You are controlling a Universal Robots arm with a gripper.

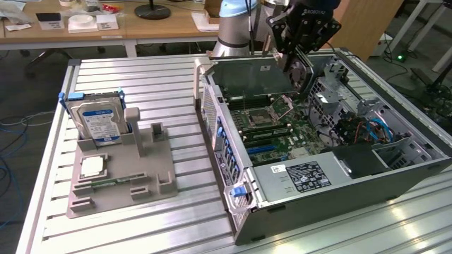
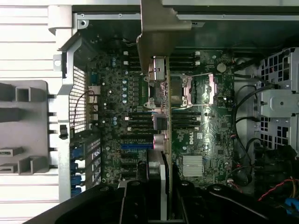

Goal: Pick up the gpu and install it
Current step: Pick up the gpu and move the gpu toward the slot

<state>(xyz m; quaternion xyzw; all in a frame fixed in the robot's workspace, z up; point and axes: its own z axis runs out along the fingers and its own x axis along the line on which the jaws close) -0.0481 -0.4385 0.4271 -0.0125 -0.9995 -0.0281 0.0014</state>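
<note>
Gpu (image 1: 247,76), held in the air over the open case (image 1: 339,180), well clear of the grey holder (image 1: 120,180) on the table (image 1: 141,74). The card stands on edge, its long side roughly level, its dark face with the fan showing in the exterior view. Its pale metal bracket (image 1: 202,71) points to the exterior view's back, toward the case's far long wall. The gripper (image 1: 298,74) is clamped on the card's opposite end, jaws pressed against both faces.

In the wrist view the gpu (image 2: 161,123) appears edge-on as a thin strip, running from the gripper (image 2: 161,196) to the bracket (image 2: 159,32). It hangs above the motherboard (image 2: 201,135), crossing beside the processor socket (image 2: 196,88). A blue slot (image 2: 136,145) lies on the board just beside the strip. The card's lower edge touches no slot.

The hard drive (image 1: 99,121), with its blue label, stands upright in the holder (image 2: 23,126), at the exterior view's left. The power supply (image 1: 304,177) sits inside the case's near end.
</note>
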